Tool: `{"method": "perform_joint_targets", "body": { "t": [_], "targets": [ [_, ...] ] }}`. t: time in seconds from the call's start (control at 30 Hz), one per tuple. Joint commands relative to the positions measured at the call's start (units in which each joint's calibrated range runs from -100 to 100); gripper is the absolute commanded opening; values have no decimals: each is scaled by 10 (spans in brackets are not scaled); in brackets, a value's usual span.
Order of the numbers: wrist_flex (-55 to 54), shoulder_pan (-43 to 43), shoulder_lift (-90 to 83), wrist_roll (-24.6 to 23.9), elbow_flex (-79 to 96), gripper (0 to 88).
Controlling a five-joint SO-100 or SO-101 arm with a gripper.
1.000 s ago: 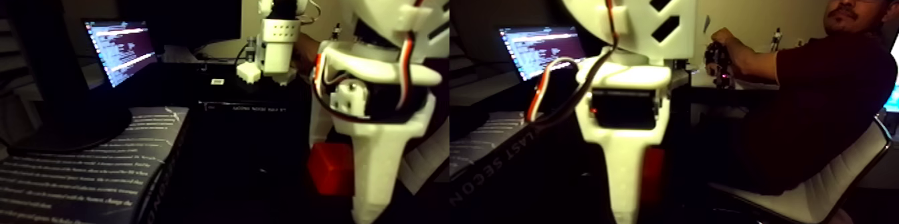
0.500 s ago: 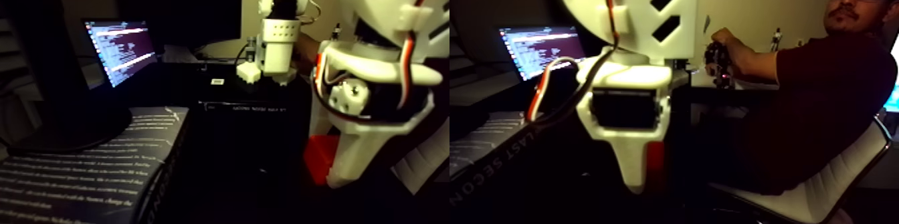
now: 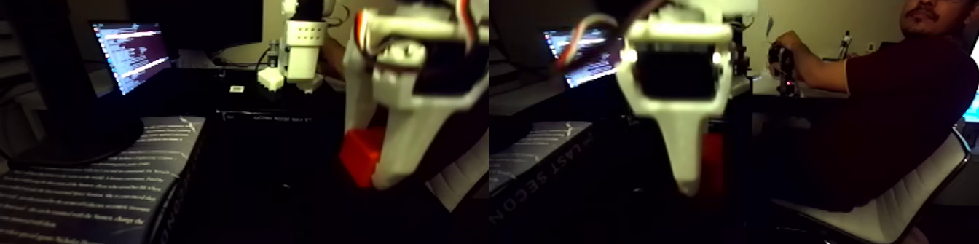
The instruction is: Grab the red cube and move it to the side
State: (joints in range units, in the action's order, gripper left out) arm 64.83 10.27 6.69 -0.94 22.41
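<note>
Jaws of gripper (image 3: 390, 178) seemingly clamp red cube (image 3: 362, 156), blurred.

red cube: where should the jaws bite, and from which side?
Grip the red cube across two opposite flat faces, coming down from above. Its smooth parallel sides suit a two-finger pinch, and the gripper already hangs over it, one white finger covering its right side. Whether it is clamped is blurred.

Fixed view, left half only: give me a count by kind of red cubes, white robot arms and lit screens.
Red cube: 1
White robot arms: 2, the near one with the gripper and the far arm
Lit laptop screen: 1
Total: 4
</note>
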Motion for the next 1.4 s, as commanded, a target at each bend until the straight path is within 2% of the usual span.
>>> {"method": "perform_joint_targets", "body": {
  "t": [0.0, 0.37, 0.63, 0.97, 1.37],
  "targets": [
    [33, 7, -76, 5, -18, 23],
    [162, -30, -205, 84, -22, 23],
    [166, -149, -248, 153, -25, 23],
    [173, -278, -203, 217, -141, 23],
    [174, -359, -85, 246, -239, 22]
  ]
}}
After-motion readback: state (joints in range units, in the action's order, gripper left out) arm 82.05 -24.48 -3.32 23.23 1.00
